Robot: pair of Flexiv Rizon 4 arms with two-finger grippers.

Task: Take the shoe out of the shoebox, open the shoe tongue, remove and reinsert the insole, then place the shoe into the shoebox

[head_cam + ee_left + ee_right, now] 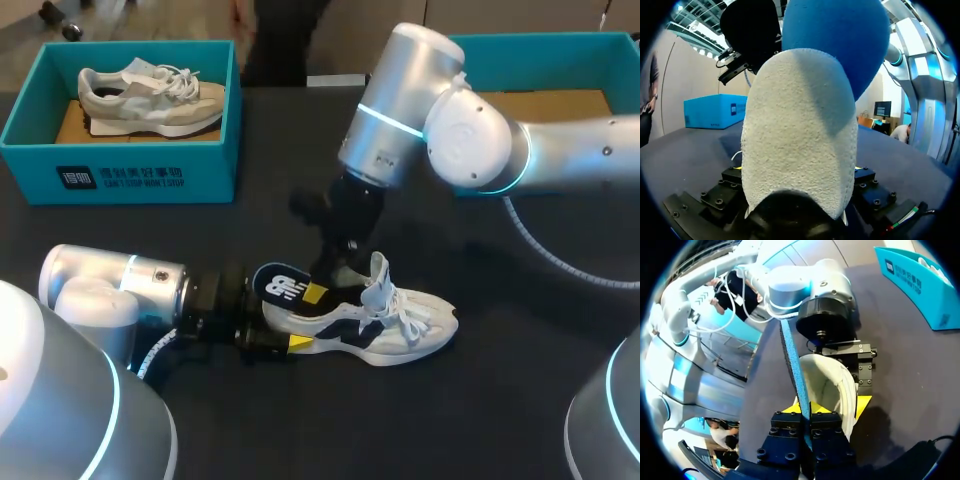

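A white and navy sneaker (405, 325) stands on its sole on the dark table, toe to the right. My left gripper (306, 318) is around its heel, a yellow tip on each side. In the left wrist view the white heel (800, 140) fills the space between the fingers. A dark insole (280, 288) with a blue underside sticks up out of the heel opening. My right gripper (325, 272) comes down from above and is shut on the insole's edge. In the right wrist view the blue insole (792, 355) runs edge-on from between my shut fingertips (807, 412) up past the shoe's opening (827, 385).
A teal shoebox (120, 175) at the back left holds a second, beige sneaker (150, 95). Another teal box (545, 45) stands at the back right, partly behind my right arm (470, 130). Bare table lies in front of the shoe.
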